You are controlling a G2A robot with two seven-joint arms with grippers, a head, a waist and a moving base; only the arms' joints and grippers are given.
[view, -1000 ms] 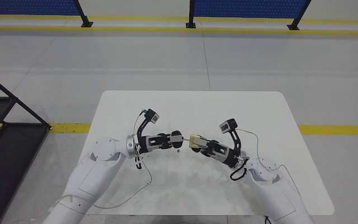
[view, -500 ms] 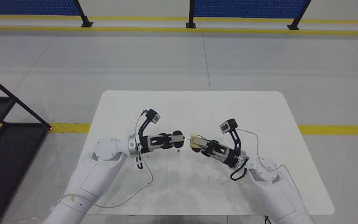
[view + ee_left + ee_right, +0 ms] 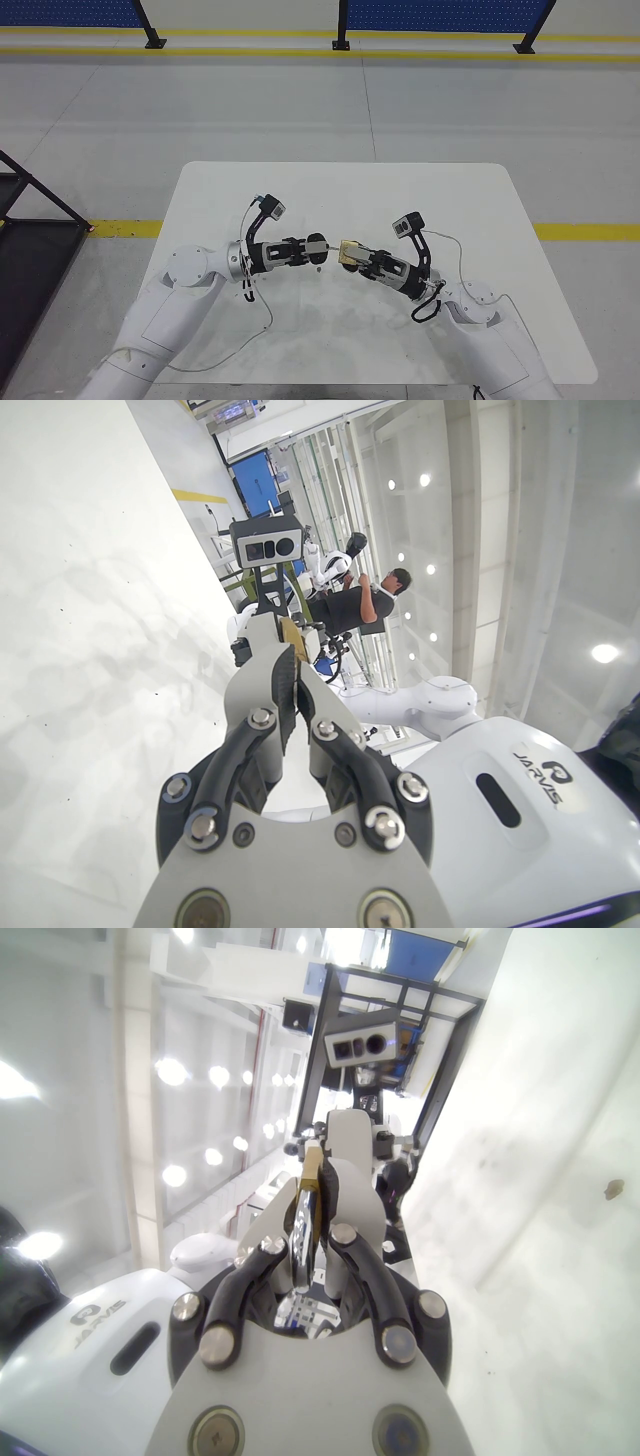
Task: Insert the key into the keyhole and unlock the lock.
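Observation:
Over the middle of the white table the two grippers face each other tip to tip. My right gripper is shut on the brass padlock; its wrist view shows the right gripper clamping the silver shackle, with the brass body sticking out ahead. My left gripper is shut on the key, a thin sliver reaching to the padlock's face. In the left wrist view the left gripper has its pads pressed together, with the padlock right at its tips. The key itself is hidden there.
Both hands hang well above the bare white tabletop. Thin cables trail from each wrist across the table. A black frame stands on the floor off the table's left side.
The left arm edged slightly toward the padlock a second ago, then held. The right arm has not visibly moved.

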